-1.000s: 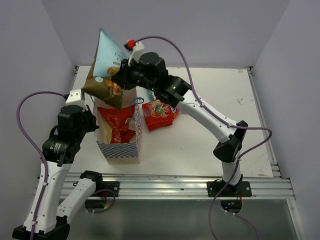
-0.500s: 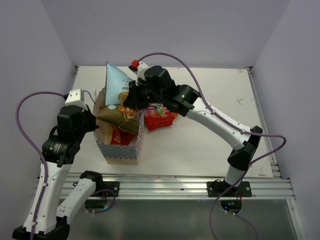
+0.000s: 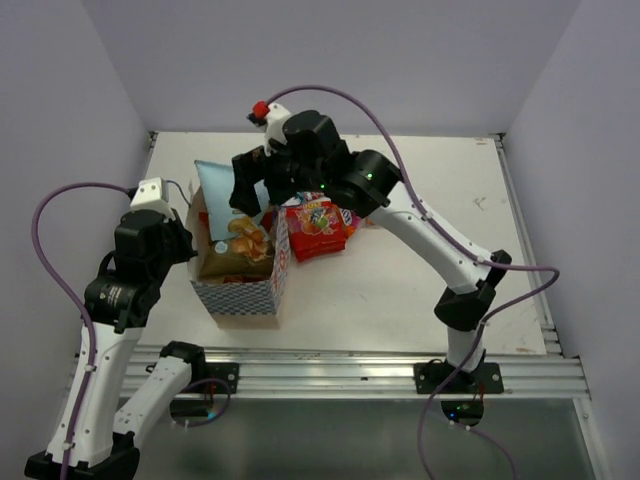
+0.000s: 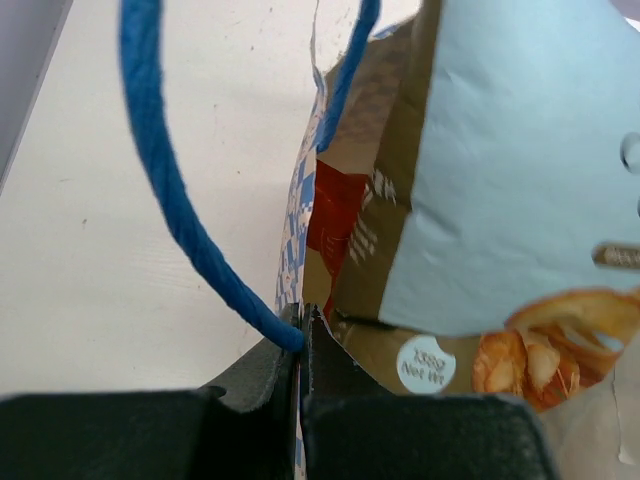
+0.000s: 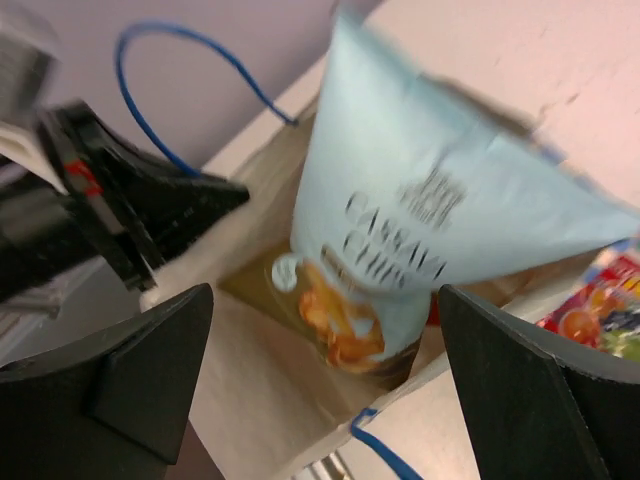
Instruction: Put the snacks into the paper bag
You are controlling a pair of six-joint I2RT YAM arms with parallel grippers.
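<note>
Jaws: right gripper [image 5: 330,370] apart, left gripper [image 4: 302,400] clamped on the paper bag [image 3: 245,298]. The light-blue chip bag [image 3: 232,215] is in; the fruit-candy bag [image 3: 318,228] lies outside, at three o'clock.

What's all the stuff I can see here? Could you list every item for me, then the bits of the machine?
paper bag: one, blue-and-white checks outside, standing open at the table's left
cord handles: two, blue, on the bag's rims
light-blue chip bag: one, light blue with a brown base, in the paper bag, top sticking out
red chip bag: one, red, inside the paper bag, under the light-blue one
red fruit-candy bag: one, red, flat on the table just right of the paper bag
table: one, white
cables: two, purple, one per arm
left hand: black, shut on the paper bag's wall
right hand: black, open over the bag's mouth
</note>
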